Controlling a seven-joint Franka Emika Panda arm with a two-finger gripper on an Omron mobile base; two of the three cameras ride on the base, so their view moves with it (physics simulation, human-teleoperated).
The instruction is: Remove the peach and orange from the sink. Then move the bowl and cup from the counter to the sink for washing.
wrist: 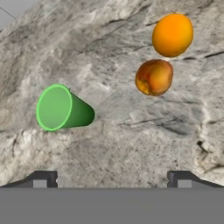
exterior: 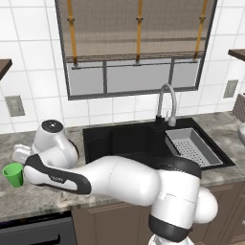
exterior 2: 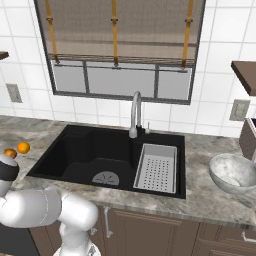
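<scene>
Here the claw [wrist: 112, 177] gapes wide, empty; arm hides part of the cup [exterior: 14, 174].

a grey marbled counter [exterior 2: 210, 200] runs under a window [exterior: 136, 48] with its blind half down; a perforated grey drain tray [exterior 2: 157, 167] sits right of the faucet, wall outlets [exterior: 14, 105] on white tiles, brown cabinets [exterior 2: 150, 227] below

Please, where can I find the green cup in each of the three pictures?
Left base view: the cup stands at the far left, on the counter, beside the arm.
Right base view: not in it.
Hand view: left of centre, the cup.
Shared landmark: the grey marbled counter under the cup.
</scene>
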